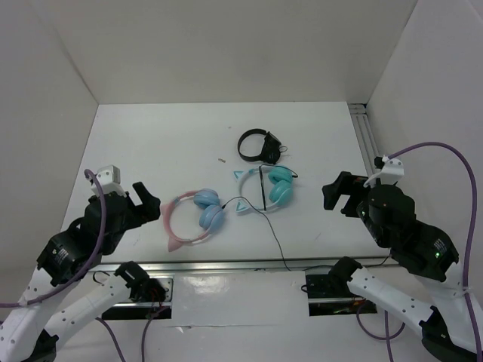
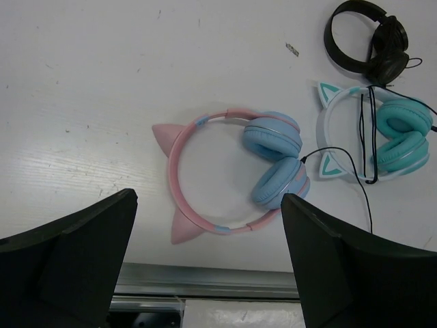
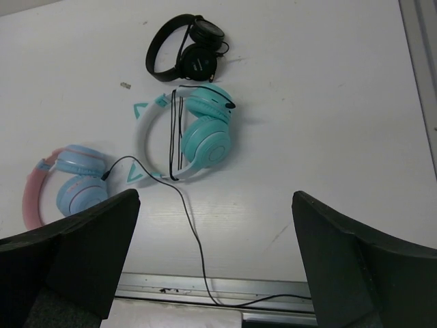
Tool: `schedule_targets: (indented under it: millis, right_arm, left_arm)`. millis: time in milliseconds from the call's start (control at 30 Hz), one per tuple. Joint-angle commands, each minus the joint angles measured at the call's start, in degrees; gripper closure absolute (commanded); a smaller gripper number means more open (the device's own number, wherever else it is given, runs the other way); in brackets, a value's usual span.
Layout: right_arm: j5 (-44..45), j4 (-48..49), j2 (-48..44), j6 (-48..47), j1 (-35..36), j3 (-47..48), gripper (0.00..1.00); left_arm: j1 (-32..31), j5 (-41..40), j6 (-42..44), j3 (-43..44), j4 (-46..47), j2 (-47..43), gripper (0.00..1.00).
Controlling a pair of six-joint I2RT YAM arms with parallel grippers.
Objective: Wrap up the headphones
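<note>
- The headphones (image 1: 202, 215) lie flat on the white table (image 1: 151, 143), near its front edge and left of centre, in front of the left arm.
- Their pink headband forms an open ring, with the 2 pink cat ears on its left side and the 2 light-blue ear cups touching each other on the right.
- A thin dark cable (image 1: 273, 232) leaves the nearer blue cup, loops right past the teal pair (image 1: 273, 188) and runs to the metal rail (image 1: 226, 265) at the front edge. It lies loose and is not wound around the headphones.
- The teal pair, with a white band, sits just right of the headphones and has a dark cord looped across it.
- A black pair (image 1: 256, 145) lies further back, beyond the teal one.
- The left gripper (image 1: 146, 200) hovers left of the headphones with its fingers spread wide and nothing between them; its wrist view looks down on the pink band.
- The right gripper (image 1: 337, 194) hangs well right of the teal pair, also spread wide and empty.
</note>
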Motion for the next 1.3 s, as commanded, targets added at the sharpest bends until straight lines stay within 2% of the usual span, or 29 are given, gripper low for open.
schedule_targets:
  millis: [0,200,300,400,433,500,633,767,900,1000,1100,1133,1267]
  right_arm:
    - [1.8,3.2,0.1,-0.8,0.2,0.7,0.00]
    - [-0.7,5.8,0.7,-2.4,0.2,-0.5,0.00]
    - [-4.1,7.6,1.8,-2.4,0.2,-1.4,0.00]
    - [-9.9,12.0,1.8,-2.4,0.2,-5.0,0.00]
    - [-12.2,12.9,1.8,-2.4,0.2,-5.8,0.00]
    - [-14.6,15.1,1.8,-3.0,0.2,-7.6,0.00]
    - [-19.9,17.8,2.3,-3.6,0.2,-10.4,0.00]
    - [-22.8,19.3,2.3,-4.2,0.2,-12.7,0.00]
    - [-25.4,21.6,1.7,-4.7,0.2,-14.9,0.00]
    - [-26.0,22.2,1.7,-4.7,0.2,-15.4,0.00]
    - [-26.5,22.2,1.2,-4.7,0.2,-15.4,0.00]
    - [-27.0,22.2,0.7,-4.7,0.2,-15.4,0.00]
    - [-27.0,22.2,0.1,-4.7,0.2,-15.4,0.00]
  left_arm:
    - [-0.3,1.1,1.2,-0.3,2.1,-1.1,0.00]
    - [-0.3,3.4,2.4,-0.3,3.7,1.9,0.00]
    - [-0.3,6.8,-4.0,0.4,3.7,5.6,0.00]
    - [-0.3,12.1,-7.4,-8.1,12.7,7.3,0.00]
    - [-0.3,12.1,-9.9,-12.6,16.6,8.2,0.00]
    - [-0.3,9.0,-12.3,-15.8,18.7,11.1,0.00]
    - [-0.3,5.9,-16.6,-18.4,21.0,23.1,0.00]
    - [-0.3,2.8,-20.7,-21.3,22.8,28.9,0.00]
    - [2.0,1.3,-21.3,-23.6,26.5,33.0,0.00]
    - [6.0,3.5,-18.7,-25.7,31.3,33.7,0.00]
    - [10.0,8.3,-16.4,-27.3,35.0,34.2,0.10]
    - [10.9,10.6,-15.4,-27.3,35.7,34.2,0.10]
    - [12.2,11.9,-14.1,-27.8,36.4,37.1,0.15]
